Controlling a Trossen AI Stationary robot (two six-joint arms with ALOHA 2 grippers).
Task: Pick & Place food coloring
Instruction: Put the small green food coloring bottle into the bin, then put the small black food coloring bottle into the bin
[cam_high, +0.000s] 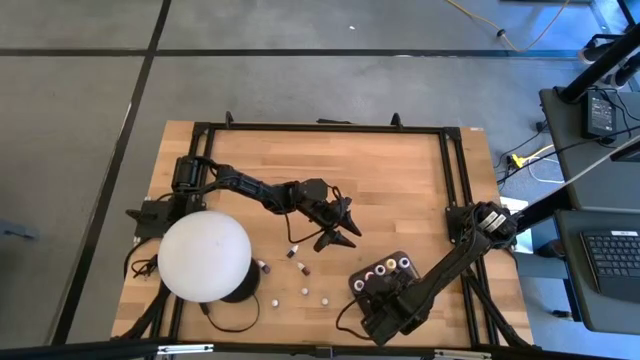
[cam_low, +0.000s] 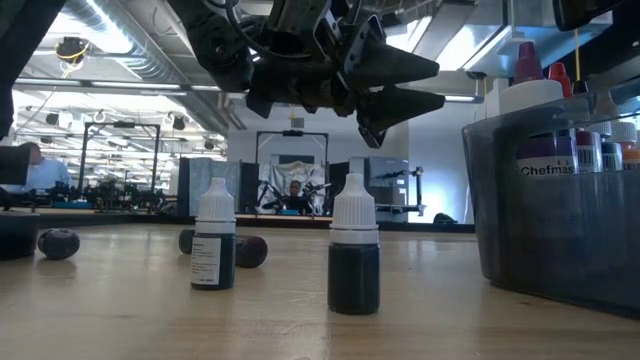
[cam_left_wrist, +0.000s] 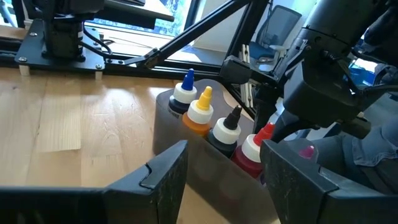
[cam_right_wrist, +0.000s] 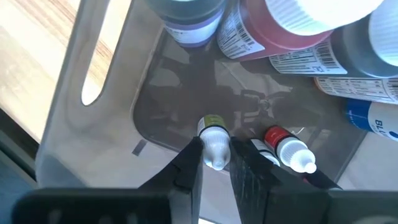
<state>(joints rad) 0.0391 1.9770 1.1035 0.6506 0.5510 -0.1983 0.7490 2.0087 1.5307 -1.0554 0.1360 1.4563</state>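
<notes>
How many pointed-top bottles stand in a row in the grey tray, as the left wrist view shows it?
5: the blue-topped bottle at the far end, then the yellow-topped bottle, the black-topped bottle, the red-topped bottle and the purple-topped bottle. The right arm may hide more.

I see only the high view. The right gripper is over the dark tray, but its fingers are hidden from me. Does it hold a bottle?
Observer: Yes. The right wrist view shows the right gripper with its fingers shut on a tiny white-capped bottle, low inside the tray.
Operator: Is anything lying next to it?
Observer: A tiny red-topped bottle lies on the tray floor just beside it.
Operator: Are the bottles under the left gripper standing or fallen?
Observer: In the low view two dark ones stand upright, a nearer bottle and a farther bottle.
</notes>
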